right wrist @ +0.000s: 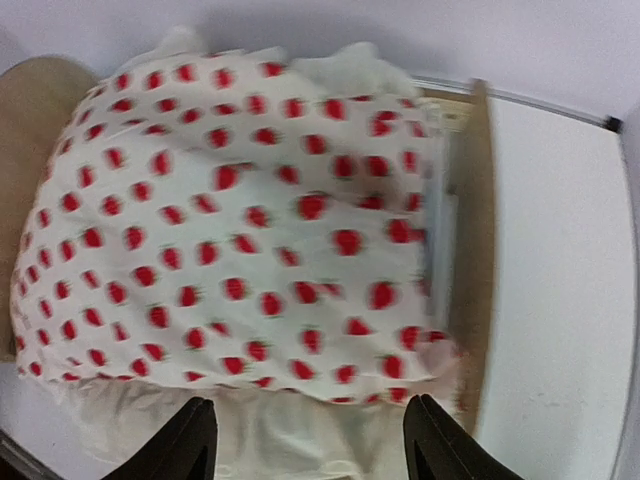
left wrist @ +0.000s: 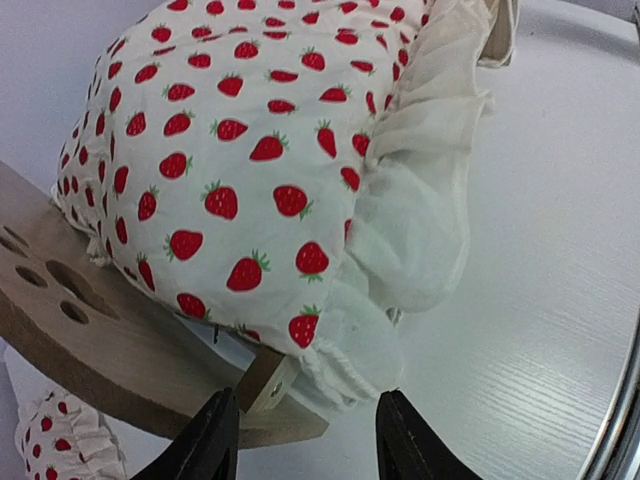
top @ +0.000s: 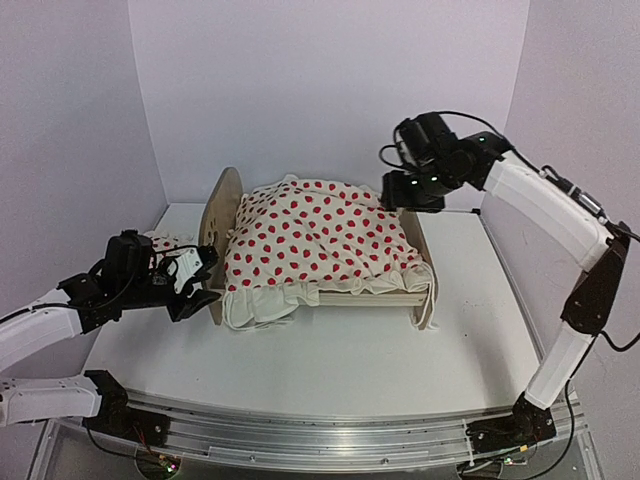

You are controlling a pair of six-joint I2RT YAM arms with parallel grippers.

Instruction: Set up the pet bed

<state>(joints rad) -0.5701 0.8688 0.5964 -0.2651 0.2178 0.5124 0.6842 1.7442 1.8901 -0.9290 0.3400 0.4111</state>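
Your left gripper point(left wrist: 305, 445) and right gripper point(right wrist: 312, 440) gape empty; pinch the stiff, probably light pale-wood pet bed point(top: 424, 250) by its nine-o'clock headboard point(top: 221, 212)

Strawberry-print ruffled blanket point(top: 320, 235) heaped high; small matching pillow point(top: 163, 241) lying on white table point(top: 330, 360).

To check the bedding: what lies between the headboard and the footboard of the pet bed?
The strawberry-print blanket, puffed up and ruffled, fills the whole stretch from headboard to footboard; the top view shows this clearly.
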